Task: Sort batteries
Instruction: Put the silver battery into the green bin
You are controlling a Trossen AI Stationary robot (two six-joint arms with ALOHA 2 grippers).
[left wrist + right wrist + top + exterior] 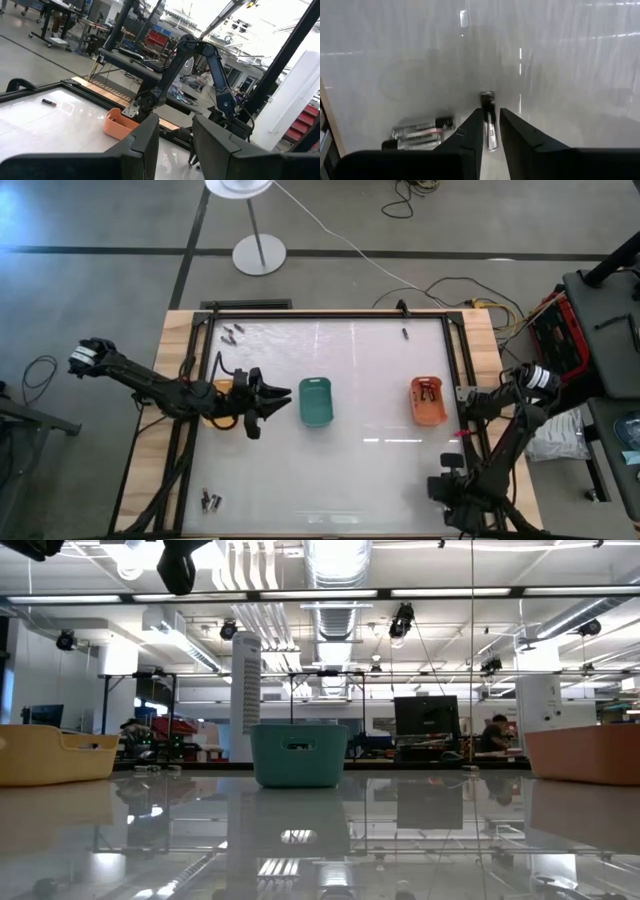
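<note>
teal tray (pixel 315 402), orange tray (pixel 428 402), yellow tray (pixel 45 754)

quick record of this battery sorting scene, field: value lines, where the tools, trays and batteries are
left tool: open, beside yellow tray, pointing at green tray
right tool: open, low over one battery
orange tray: small red-marked pieces inside
loose batteries: far-left group, near-left group, far-edge single
</note>
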